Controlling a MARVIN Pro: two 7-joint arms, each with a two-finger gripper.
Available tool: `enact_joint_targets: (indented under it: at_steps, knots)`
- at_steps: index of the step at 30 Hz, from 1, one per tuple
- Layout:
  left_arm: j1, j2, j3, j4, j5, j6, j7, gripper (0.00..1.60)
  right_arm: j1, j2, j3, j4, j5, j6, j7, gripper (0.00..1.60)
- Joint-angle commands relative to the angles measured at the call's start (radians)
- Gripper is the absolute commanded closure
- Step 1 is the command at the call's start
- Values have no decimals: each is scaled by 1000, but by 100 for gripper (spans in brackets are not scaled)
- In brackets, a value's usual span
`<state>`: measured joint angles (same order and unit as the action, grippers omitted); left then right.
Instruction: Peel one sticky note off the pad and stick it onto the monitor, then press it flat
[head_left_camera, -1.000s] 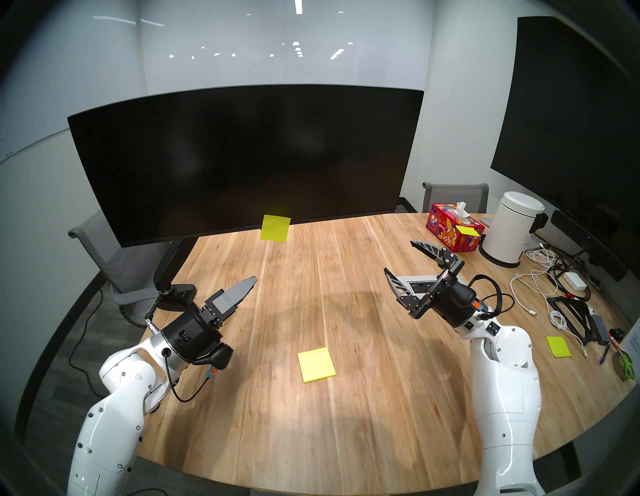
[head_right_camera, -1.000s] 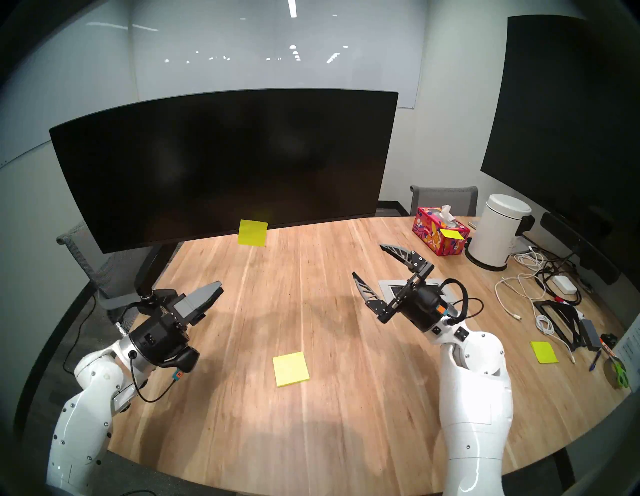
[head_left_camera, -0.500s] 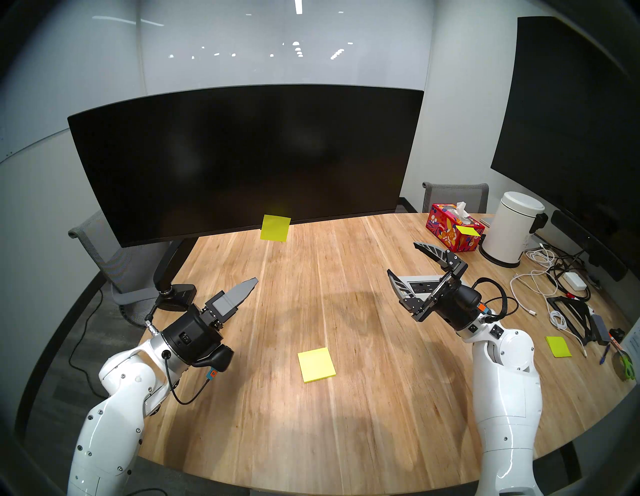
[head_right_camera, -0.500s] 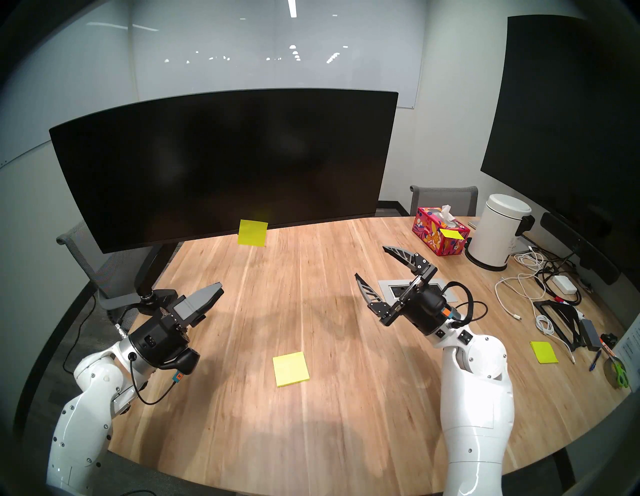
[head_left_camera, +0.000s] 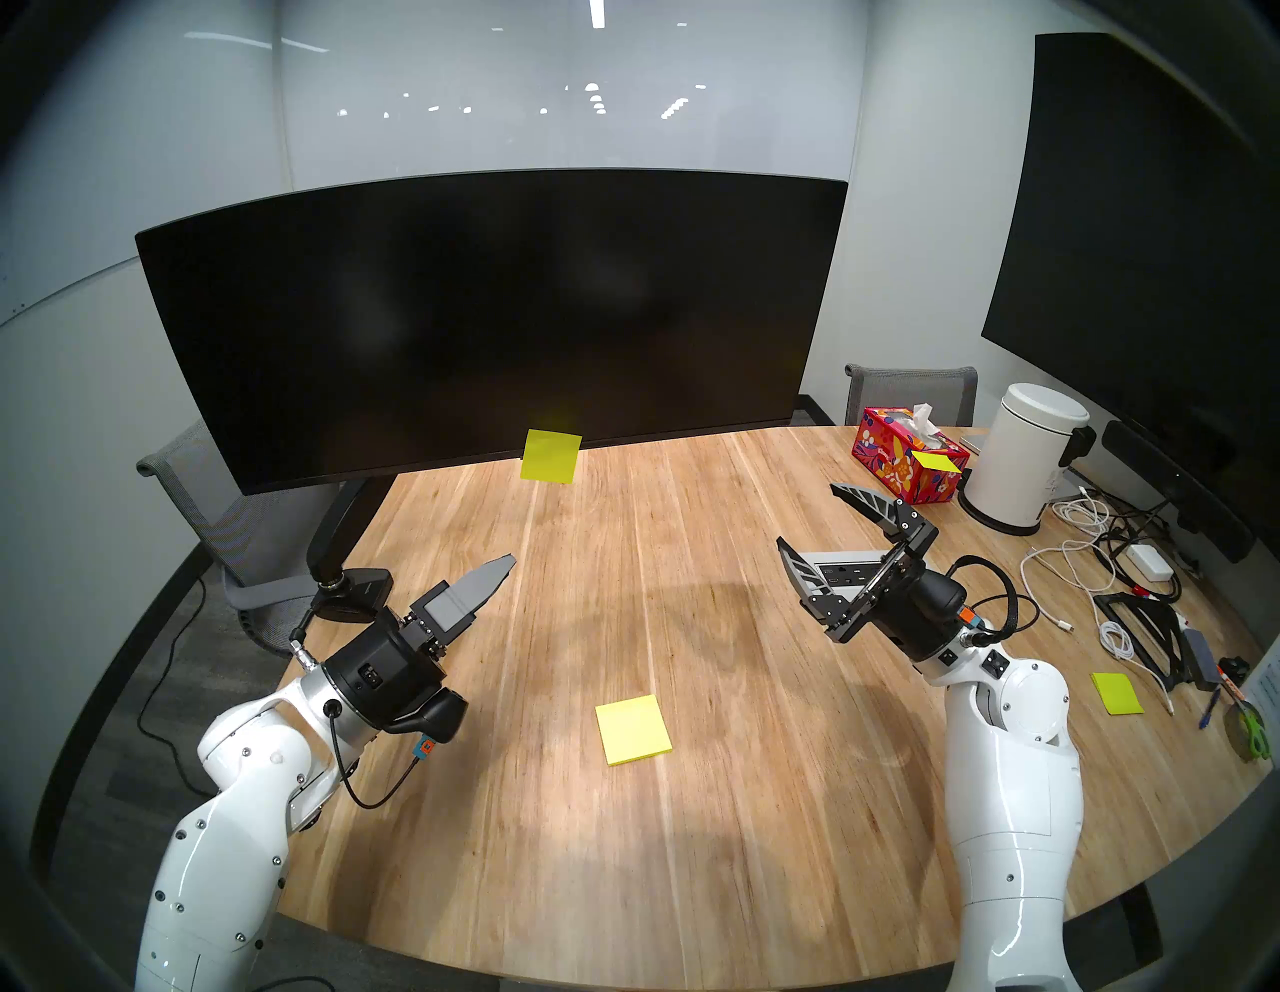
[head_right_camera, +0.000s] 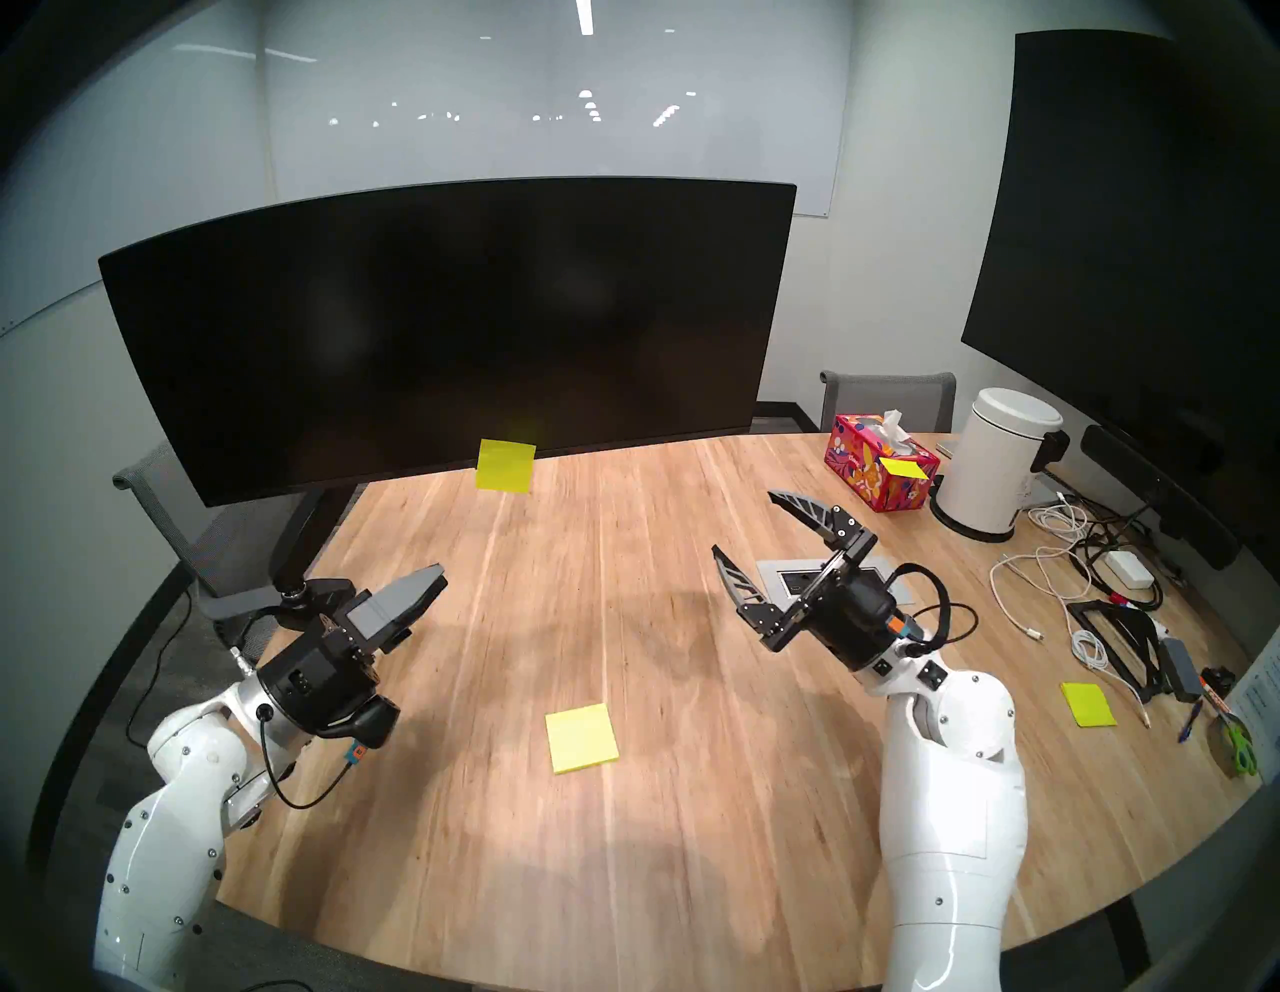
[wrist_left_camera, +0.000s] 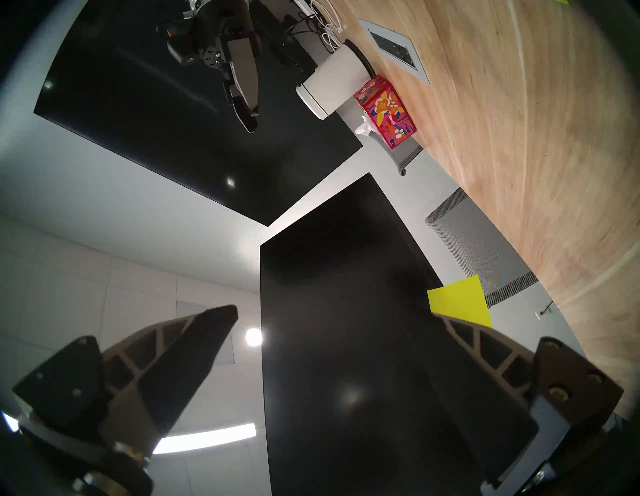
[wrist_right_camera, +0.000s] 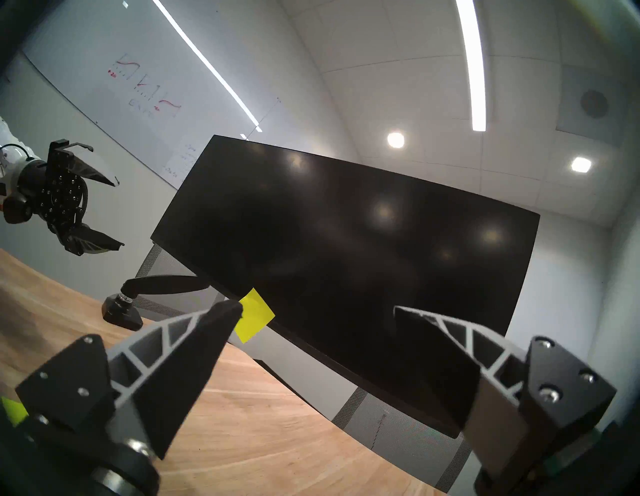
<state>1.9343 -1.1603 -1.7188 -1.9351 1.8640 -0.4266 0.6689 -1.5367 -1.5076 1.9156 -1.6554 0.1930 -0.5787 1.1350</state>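
Note neon yellow-green, blank, on monitor btm edge

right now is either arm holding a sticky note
No: the left gripper and right gripper both hang open and empty above the table, while the sticky note hangs at the monitor's bottom edge.

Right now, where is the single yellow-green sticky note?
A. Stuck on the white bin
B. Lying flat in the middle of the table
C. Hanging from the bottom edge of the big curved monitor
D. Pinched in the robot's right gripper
C: the sticky note hangs from the lower edge of the monitor, half over the table, with both grippers open and empty.
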Motion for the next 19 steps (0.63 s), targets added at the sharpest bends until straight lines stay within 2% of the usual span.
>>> enact_joint_targets:
  at_steps: [1, 19]
  knots:
    - [-3, 1, -1, -23, 1, 2, 6, 0, 14, -5, -2, -18, 15, -3, -1, 0]
    - [-3, 0, -1, -23, 1, 2, 6, 0, 16, -13, 4, -18, 13, -2, 8, 0]
